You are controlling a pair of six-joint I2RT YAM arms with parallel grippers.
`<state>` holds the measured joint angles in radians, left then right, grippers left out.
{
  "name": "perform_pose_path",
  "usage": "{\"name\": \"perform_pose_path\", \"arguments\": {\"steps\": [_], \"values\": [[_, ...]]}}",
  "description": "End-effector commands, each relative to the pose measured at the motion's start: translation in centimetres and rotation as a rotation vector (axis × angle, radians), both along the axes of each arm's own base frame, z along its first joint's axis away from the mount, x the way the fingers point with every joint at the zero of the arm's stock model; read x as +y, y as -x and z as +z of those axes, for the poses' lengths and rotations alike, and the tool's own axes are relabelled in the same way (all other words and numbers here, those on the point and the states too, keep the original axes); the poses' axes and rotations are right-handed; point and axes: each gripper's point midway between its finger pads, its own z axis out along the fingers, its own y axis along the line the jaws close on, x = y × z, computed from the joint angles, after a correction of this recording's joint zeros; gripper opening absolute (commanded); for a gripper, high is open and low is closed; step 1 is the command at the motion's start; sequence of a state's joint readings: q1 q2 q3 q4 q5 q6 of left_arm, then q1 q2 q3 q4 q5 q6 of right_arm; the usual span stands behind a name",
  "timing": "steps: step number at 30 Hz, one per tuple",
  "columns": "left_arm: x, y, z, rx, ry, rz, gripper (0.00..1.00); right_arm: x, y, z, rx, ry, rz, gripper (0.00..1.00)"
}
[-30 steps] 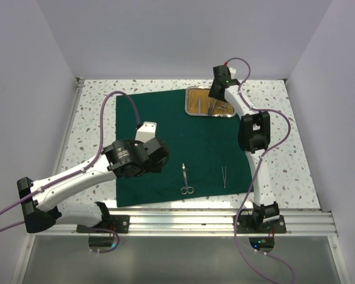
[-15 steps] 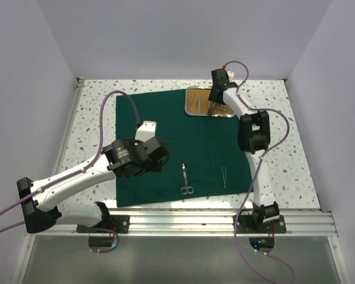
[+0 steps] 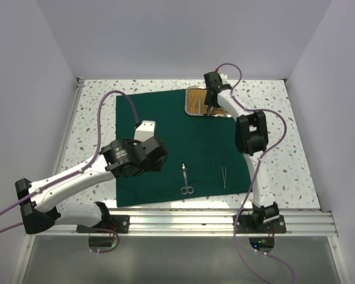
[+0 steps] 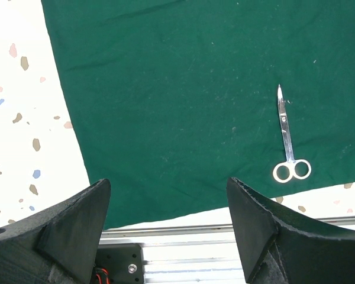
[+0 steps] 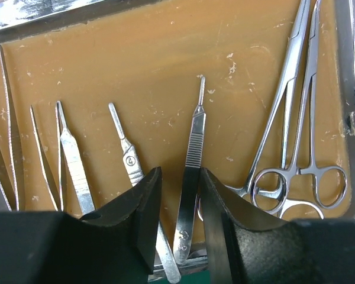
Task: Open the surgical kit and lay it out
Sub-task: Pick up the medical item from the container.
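Note:
The dark green cloth (image 3: 160, 118) lies spread flat on the table. On its near part lie small scissors (image 3: 185, 179) (image 4: 287, 139) and tweezers (image 3: 225, 176). At the cloth's far edge stands the steel tray (image 3: 187, 103) with tan lining (image 5: 136, 59). It holds ring-handled forceps (image 5: 290, 118), a ribbed flat handle (image 5: 192, 148), a numbered handle (image 5: 127, 154) and thin tweezers (image 5: 9, 118). My right gripper (image 5: 180, 177) (image 3: 210, 97) reaches into the tray, its jaws narrowed around the ribbed handle, a gap showing on the left side. My left gripper (image 4: 168, 186) hangs wide open over the cloth's near left part, holding nothing.
A speckled white tabletop (image 3: 94, 106) surrounds the cloth. An aluminium rail (image 4: 195, 248) runs along the near edge under my left gripper. White walls close in the back and sides. Purple cables (image 3: 106, 112) loop over both arms.
My right gripper has shifted a little left over the tray and its jaws have narrowed around the ribbed handle. The left arm has barely moved.

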<state>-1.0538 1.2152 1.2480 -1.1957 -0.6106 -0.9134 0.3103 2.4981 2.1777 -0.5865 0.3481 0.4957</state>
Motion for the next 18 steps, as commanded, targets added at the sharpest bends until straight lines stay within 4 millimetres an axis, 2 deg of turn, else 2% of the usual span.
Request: {"name": "perform_pose_path", "arguments": {"steps": [1,8,11,15,18], "values": [[0.4,-0.6,0.9,-0.048,0.031,0.028,0.84,0.2,2.7,-0.4,0.089,0.006,0.004,0.35],[0.9,-0.3,1.1,-0.053,0.037,0.036,0.84,-0.3,3.2,-0.9,0.111,0.025,-0.012,0.26],[1.1,-0.3,1.1,-0.051,0.034,0.038,0.84,-0.6,3.6,-1.2,0.122,0.029,-0.020,0.17],[1.3,-0.2,1.0,-0.048,0.029,0.037,0.84,-0.9,4.3,-1.9,0.140,0.032,-0.031,0.00],[1.3,-0.1,1.0,-0.047,0.032,0.036,0.84,-1.0,4.5,-1.8,0.140,0.034,-0.035,0.00]]}}
